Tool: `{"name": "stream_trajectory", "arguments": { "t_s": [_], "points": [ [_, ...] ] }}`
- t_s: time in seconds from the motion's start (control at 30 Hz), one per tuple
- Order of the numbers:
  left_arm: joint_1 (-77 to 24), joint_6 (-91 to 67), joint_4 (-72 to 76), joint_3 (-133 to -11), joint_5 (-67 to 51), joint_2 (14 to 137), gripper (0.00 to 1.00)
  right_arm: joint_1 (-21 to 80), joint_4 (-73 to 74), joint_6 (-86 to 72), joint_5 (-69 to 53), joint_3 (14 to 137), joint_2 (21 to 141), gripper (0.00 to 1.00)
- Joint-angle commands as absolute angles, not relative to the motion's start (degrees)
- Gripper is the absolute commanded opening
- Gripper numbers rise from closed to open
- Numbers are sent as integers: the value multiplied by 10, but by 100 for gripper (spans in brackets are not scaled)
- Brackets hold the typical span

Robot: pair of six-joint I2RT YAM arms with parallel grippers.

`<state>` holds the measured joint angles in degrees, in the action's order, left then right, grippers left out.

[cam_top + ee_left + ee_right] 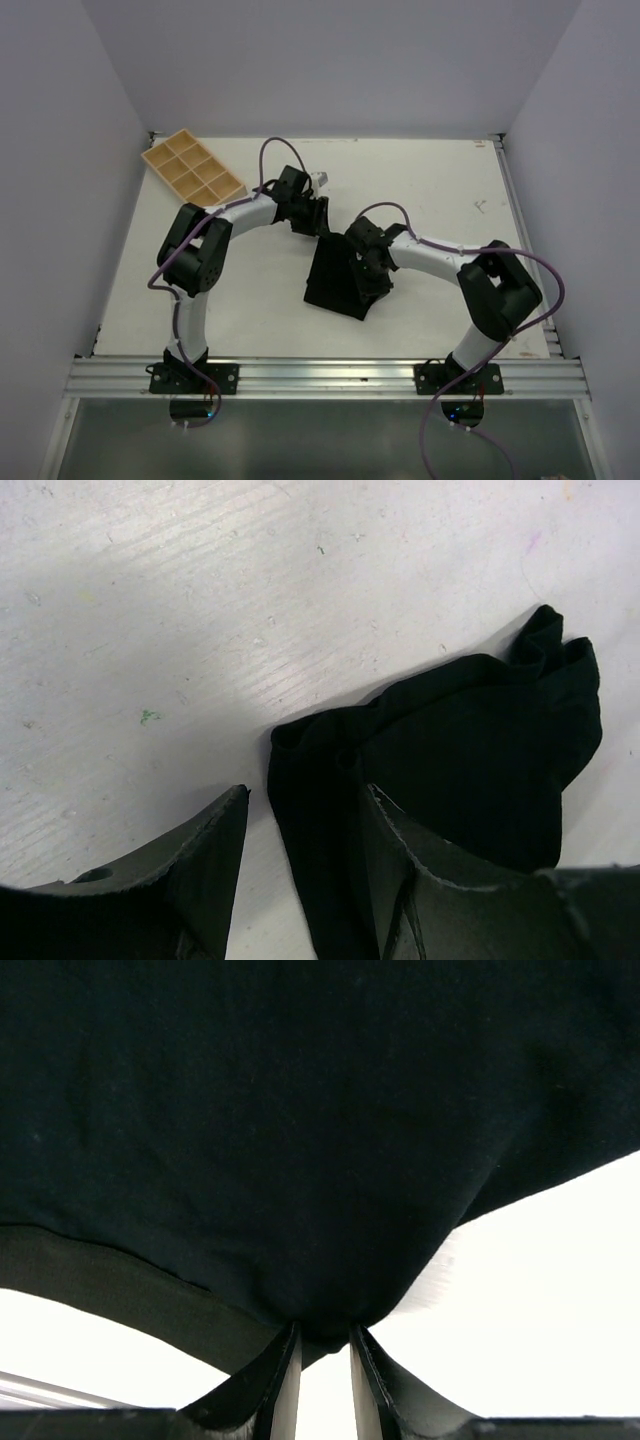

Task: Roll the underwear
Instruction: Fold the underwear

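The black underwear [335, 280] lies partly spread on the white table, between the two arms. My left gripper [318, 218] is at its far corner. In the left wrist view it [308, 792] is open, with a bunched edge of the underwear [470, 750] lying between the fingers and under the right finger [440, 880]. My right gripper [368, 268] is over the garment's right side. In the right wrist view it [323, 1330] is shut on a pinch of the underwear [300, 1110], which fills the view and pulls to a point at the fingertips.
A tan tray [193, 170] with several compartments lies at the table's far left corner. An aluminium rail [320, 375] runs along the near edge by the arm bases. White walls enclose the table on three sides.
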<state>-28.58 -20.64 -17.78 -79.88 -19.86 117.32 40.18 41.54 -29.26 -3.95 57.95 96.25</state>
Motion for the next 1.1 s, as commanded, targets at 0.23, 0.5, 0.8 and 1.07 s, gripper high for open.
{"name": "stream_trajectory", "arguments": {
  "t_s": [0.23,0.5,0.8,1.07],
  "points": [
    [-291,-257,-130,-775,-239,1167,52,322,481,-195,-16,581,893,32],
    [-307,-277,-128,-748,-215,1149,46,343,492,-266,-11,631,865,36],
    [-293,-254,-182,-774,-138,1144,24,475,449,-396,38,635,884,37],
    [-282,-243,-197,-740,-110,1118,18,494,407,-461,49,512,838,35]
  ]
}}
